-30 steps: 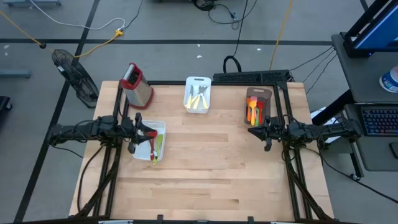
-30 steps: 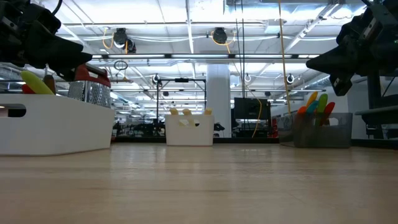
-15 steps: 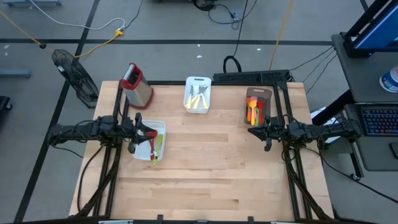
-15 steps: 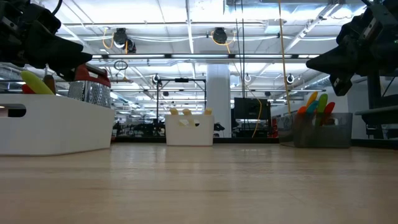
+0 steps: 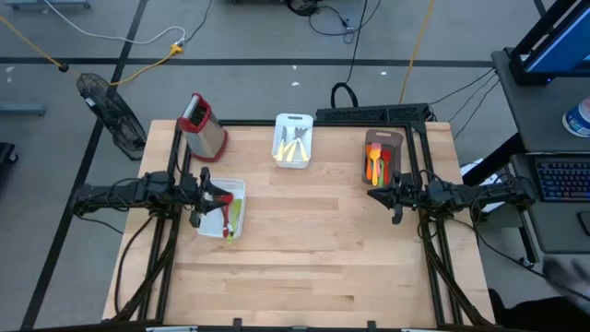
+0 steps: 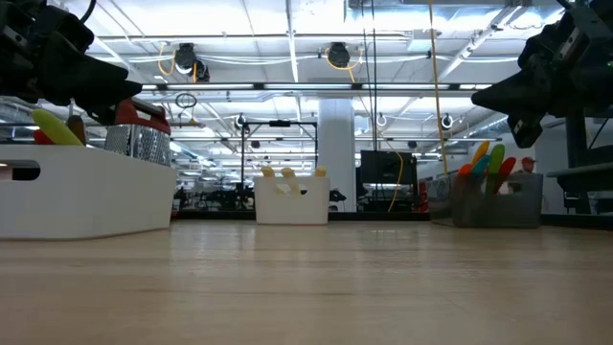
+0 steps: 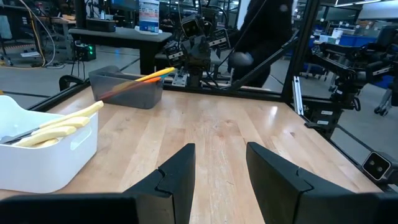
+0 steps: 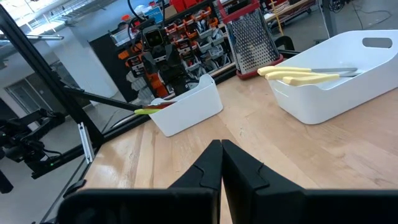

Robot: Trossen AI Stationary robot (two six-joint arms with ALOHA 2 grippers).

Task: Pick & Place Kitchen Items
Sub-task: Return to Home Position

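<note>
— While the return to home is entered as the step in hand, what is to be logged as hazard?

— Item 1, left gripper [image 7: 219,151]: fingers held apart, nothing between them. It is hung right over the near end of the white bin [image 5: 240,186]. Hazard, as judged: a raised utensil end could be caught by an open finger when the arm is drawn back. The piece could then be tipped onto the table [image 5: 304,258] (or the bin dragged along).

— And the other side?

— Item 2, right gripper [image 8: 221,146]: fingers pressed together on nothing, held just beside the end of the brown tray [image 5: 383,136]. Handles there are seen standing above the rim in the low view, so a low swing could be met by them. This risk is judged the lesser.

— Where are the kitchen items recorded, and how laid?

— Item 3, three lots.
- Green and yellow spoons [image 5: 230,218]: kept in the white bin, directly below and ahead of the left gripper. Long axes run along the bin's length, crosswise to that gripper's reach. One end is tilted up past the rim.
- Red spoon [image 5: 219,195]: nearest the fingers, seemingly laid across the gripper's own line.
- Orange and green pieces [image 5: 376,166]: in the brown tray just beyond the right gripper, axes along the tray.
- Pale yellow pieces [image 5: 293,149]: in the far white tray [image 5: 293,118], well apart from both grippers.
</note>
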